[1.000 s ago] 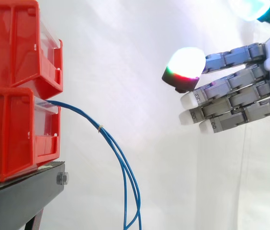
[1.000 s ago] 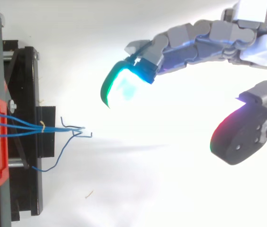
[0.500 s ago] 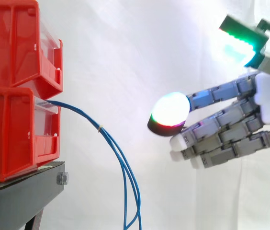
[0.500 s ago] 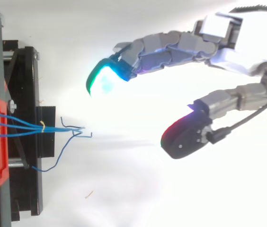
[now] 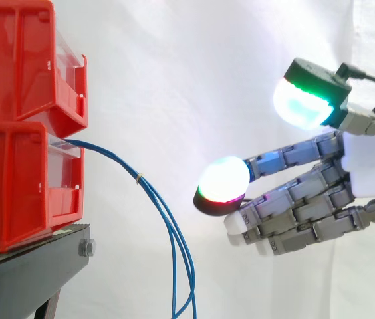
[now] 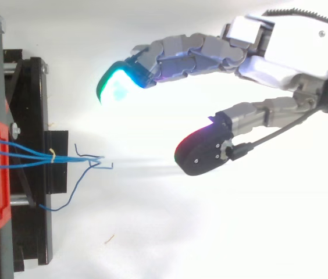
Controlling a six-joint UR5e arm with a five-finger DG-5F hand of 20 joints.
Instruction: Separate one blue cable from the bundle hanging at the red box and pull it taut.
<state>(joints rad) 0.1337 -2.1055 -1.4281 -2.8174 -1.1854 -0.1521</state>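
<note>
No legible txt, nos., labels or signs, red bins (image 5: 14,179) w/ no readable marking on faces seen, robot hand (image 5: 374,166) w/ no readable print

In the side view the left edge cuts off the stacked red bins (image 5: 14,186) and the black stand (image 5: 34,269) under them. The bundle of blue cables (image 5: 137,175) runs out at the bottom edge there, and its start is hidden inside the lower bin. The hand (image 5: 370,166) is cut off at the right edge just past the palm, and from above its top finger covers those beneath it, while the strands are too fine to count and the small tie (image 6: 52,153) round them is too small to make out.
</note>
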